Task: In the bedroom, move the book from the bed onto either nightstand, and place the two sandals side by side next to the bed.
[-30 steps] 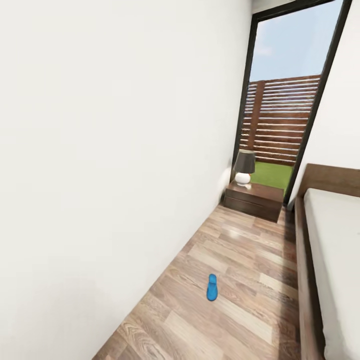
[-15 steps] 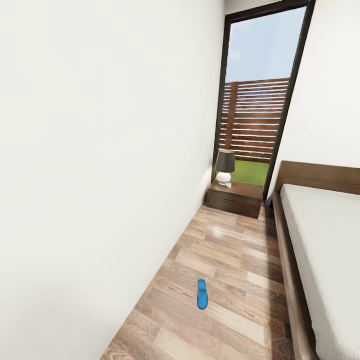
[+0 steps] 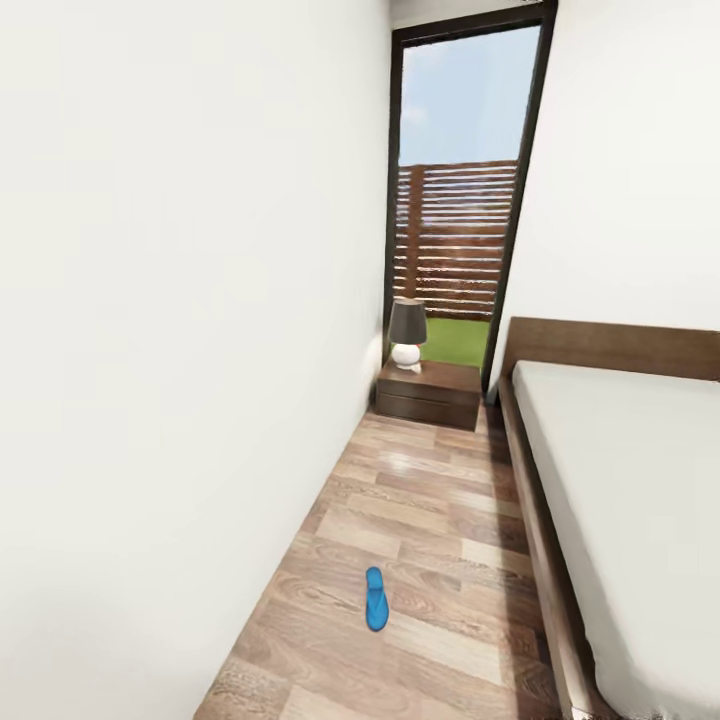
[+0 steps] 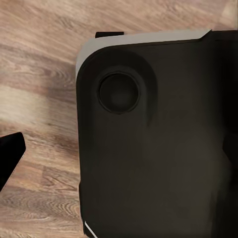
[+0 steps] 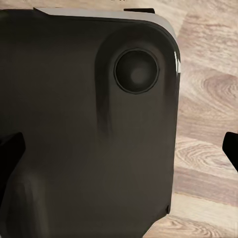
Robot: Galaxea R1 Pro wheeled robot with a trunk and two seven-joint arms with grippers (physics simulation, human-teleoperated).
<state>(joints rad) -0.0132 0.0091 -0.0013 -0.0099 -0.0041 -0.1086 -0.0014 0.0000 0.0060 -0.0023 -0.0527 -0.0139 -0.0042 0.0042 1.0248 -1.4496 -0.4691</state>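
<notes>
Wood-plank floor (image 3: 440,500) between wall (image 3: 180,350) and bed (image 3: 620,480) — one sandal (image 3: 376,599) mid-aisle.

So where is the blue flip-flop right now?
In the head view, the blue flip-flop lies on the wood floor, between the white wall and the bed.

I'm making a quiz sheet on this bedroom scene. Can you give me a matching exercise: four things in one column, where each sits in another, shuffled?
Things:
1. sandal
2. lamp
3. nightstand
4. bed

Places:
A. on top of the nightstand
B. along the right side of the room
C. alone on the wood floor, apart from the bed
D. below the tall window, at the far end of the floor

Pairs: 1-C, 2-A, 3-D, 4-B
</notes>
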